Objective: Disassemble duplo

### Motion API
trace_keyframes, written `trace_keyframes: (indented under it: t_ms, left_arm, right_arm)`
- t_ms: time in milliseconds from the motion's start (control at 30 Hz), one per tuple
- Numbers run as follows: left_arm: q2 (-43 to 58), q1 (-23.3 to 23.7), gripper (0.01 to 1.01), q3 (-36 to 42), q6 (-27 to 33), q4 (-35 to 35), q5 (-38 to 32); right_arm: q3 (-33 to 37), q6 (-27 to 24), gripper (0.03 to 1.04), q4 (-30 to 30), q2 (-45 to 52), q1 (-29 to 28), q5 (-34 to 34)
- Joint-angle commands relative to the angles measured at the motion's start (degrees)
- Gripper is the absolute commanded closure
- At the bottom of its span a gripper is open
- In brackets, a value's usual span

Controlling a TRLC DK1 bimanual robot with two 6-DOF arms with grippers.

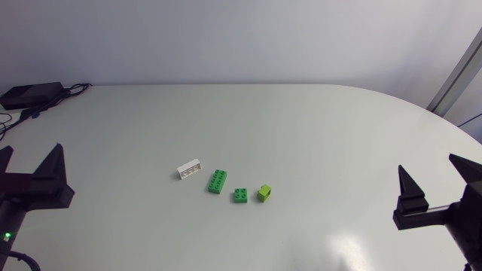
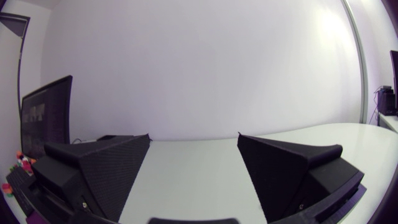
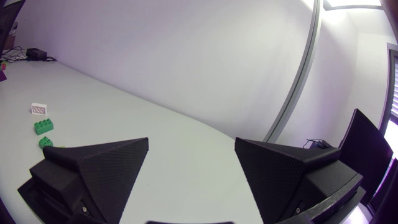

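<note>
- L gripper (image 1: 32, 154): near-left edge of table (image 1: 316, 128), jaws wide open, nothing held.
- R gripper (image 1: 427, 165): near-right edge, jaws wide open too, nothing held.
- Duplo mid-table betw. them, well apart from both: 4 separate pcs in a row, i.e. white brick (image 1: 189, 170), long green brick (image 1: 218, 181), small green brick (image 1: 240, 195), lime brick (image 1: 265, 193).
- Curved far rim lies well beyond the bricks.

White rectangular plastic brick (image 1: 189, 170), long dark-green plastic brick (image 1: 218, 181), square dark-green plastic brick (image 1: 240, 195), small lime plastic brick (image 1: 264, 193). Bench (image 1: 316, 128) glossy white. My jaws matte black, dotted texture.
</note>
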Motion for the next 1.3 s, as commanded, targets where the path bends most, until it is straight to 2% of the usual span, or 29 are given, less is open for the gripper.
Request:
trace_keyframes:
  t_ms: [0, 200, 267, 500, 567, 667, 833, 933, 1267]
  left_arm:
    - [-1.3, 0.9, 0.046, -2.0, -5.2, 0.1, 2.3]
    - [-1.3, 1.6, 0.046, -3.6, -6.5, 2.1, 6.2]
    - [-1.3, 2.1, 0.046, -4.2, -6.5, 3.0, 6.9]
    - [-1.3, 2.8, 0.046, -5.4, -6.5, 3.6, 9.4]
    - [-1.3, 3.0, 0.046, -6.0, -6.5, 4.5, 9.7]
    - [-1.3, 3.1, 0.046, -7.1, -6.5, 5.8, 10.2]
    - [-1.2, 3.1, 0.046, -8.8, -6.5, 8.9, 10.5]
    - [-1.2, 3.1, 0.046, -9.9, -6.4, 10.6, 10.6]
    - [-1.1, 4.7, 0.046, -10.0, -5.9, 8.9, 10.6]
  right_arm:
    - [-2.8, 2.6, 0.07, 3.0, -0.6, 0.8, 0.2]
    - [-6.3, 3.8, 0.07, 11.0, -0.6, 1.2, 1.6]
    - [-8.8, 7.7, 0.07, 13.0, -0.7, 1.3, 1.7]
    - [-13.6, 7.4, 0.07, 19.2, -0.7, 1.5, 1.3]
    - [-14.0, 8.4, 0.07, 17.3, -0.5, 1.0, -0.3]
    - [-14.0, 12.9, 0.07, 16.6, -0.4, -0.1, -4.3]
    - [-14.0, 18.7, 0.07, 16.1, -0.4, -8.7, -9.9]
    - [-13.9, 18.6, 0.07, 14.6, -0.5, -8.7, -15.6]
    - [-13.8, 18.7, 0.07, 14.5, -0.5, -9.3, -16.6]
